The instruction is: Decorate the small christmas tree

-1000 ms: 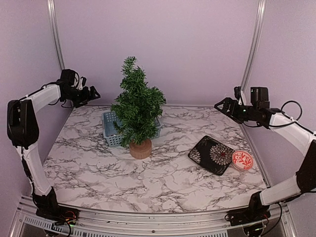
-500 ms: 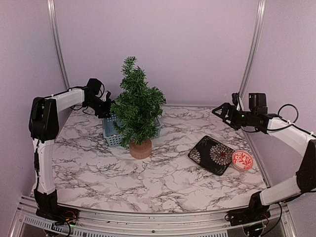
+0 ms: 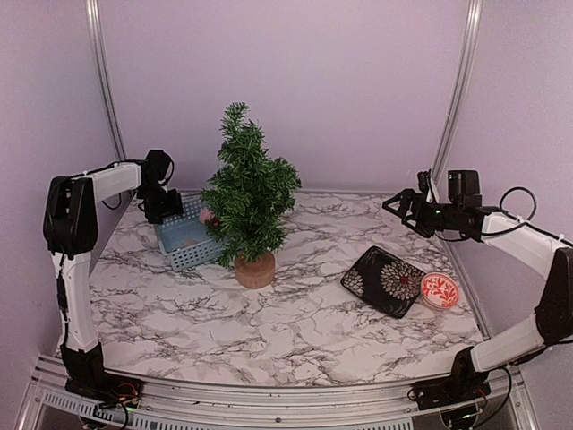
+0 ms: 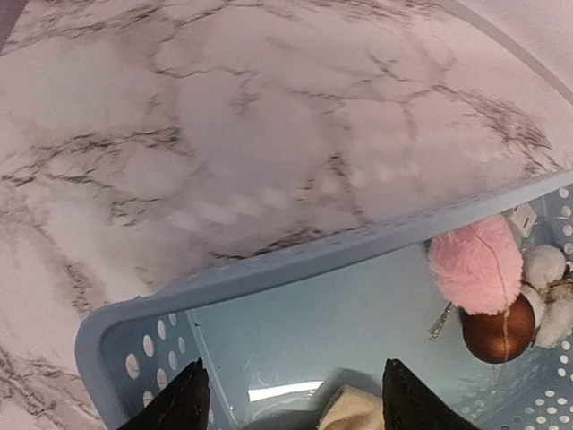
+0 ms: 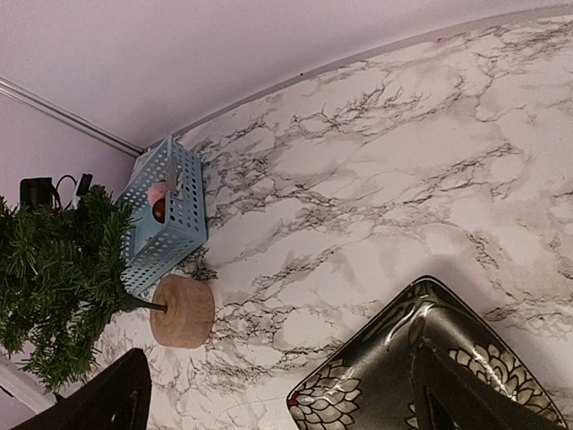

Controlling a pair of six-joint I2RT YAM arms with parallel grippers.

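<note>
Since any trimming has to be lifted out before it can be hung, the relation that counts lies at the left pincer [image 4: 293, 394]. Its fingers stand partly spread over the left end of the blue basket [image 4: 313, 255], and nothing shows clamped between them. A cream thing [image 4: 354, 408] lies between the tips at the frame's bottom edge; whether it is touched I cannot tell. Further along the basket floor, towards its right end, sit a pink pompom [image 4: 474, 269], a bronze ball [image 4: 497, 331] touching it, and some white fluff [image 4: 546, 269].

Just beyond the basket's right end stands the small christmas tree [image 3: 249, 193], at the far left-centre of the desk [image 3: 304, 331]. It is upright on its round wooden stump [image 3: 254, 269], its long axis vertical, its branches overhanging the basket's right end. The tree is therefore to the right of the left pincer, with the basket between them.

The right pincer [image 3: 400, 202] is released, fingers wide, hovering above the desk's far right, well apart from the tree. By my judgement the left arm is the nearer to both ornaments and tree. Near the right pincer lie a dark flowered plate [image 3: 385, 279] and a small red-patterned dish [image 3: 440, 290]. No brand, label or writing can be read anywhere.
</note>
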